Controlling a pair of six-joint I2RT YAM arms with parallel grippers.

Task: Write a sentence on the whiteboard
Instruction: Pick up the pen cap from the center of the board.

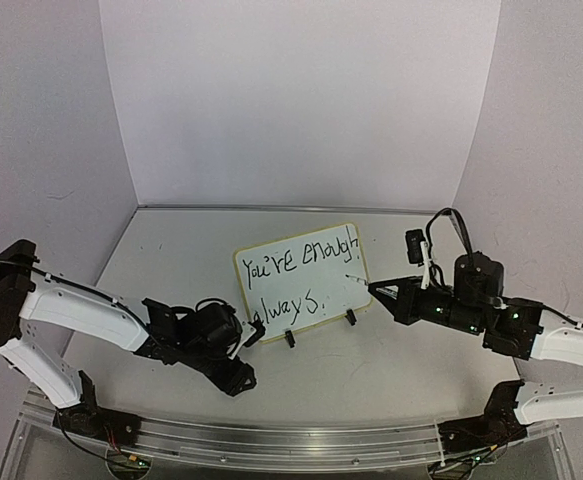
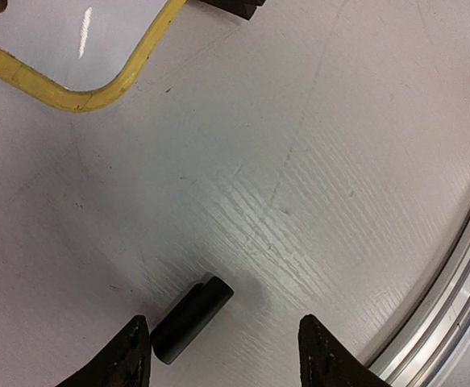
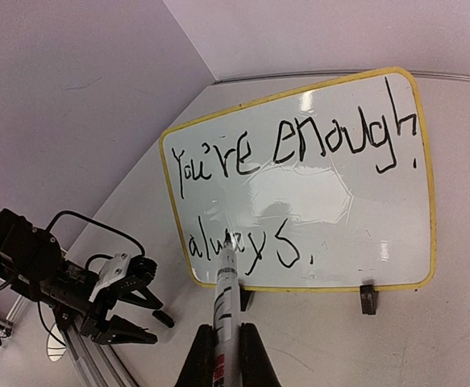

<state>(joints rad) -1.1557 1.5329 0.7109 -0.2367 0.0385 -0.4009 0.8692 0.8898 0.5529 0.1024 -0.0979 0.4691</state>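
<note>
Pale grey table (image 1: 401,350) with faint wood grain, scuffed and slightly glossy, closed in by plain lilac-white walls (image 1: 301,100) at back and sides. Ribbed aluminium rail (image 1: 291,445) along the near edge. Near the middle, standing on two small black clip feet (image 1: 290,338): small rounded-corner whiteboard (image 1: 336,288) with a thin yellow rim. On it, in thin uneven black strokes, the sentence (image 3: 285,147) "You're enough" over "always." Right gripper (image 3: 225,359) clamped on a white-barrelled marker (image 3: 225,294), tip up by the lower line, contact impossible to judge. Left gripper (image 2: 222,339) low over the table left of the board, jaws apart, gripping nothing. Short black cylindrical cap (image 2: 190,316) lying flat just by one fingertip.
</note>
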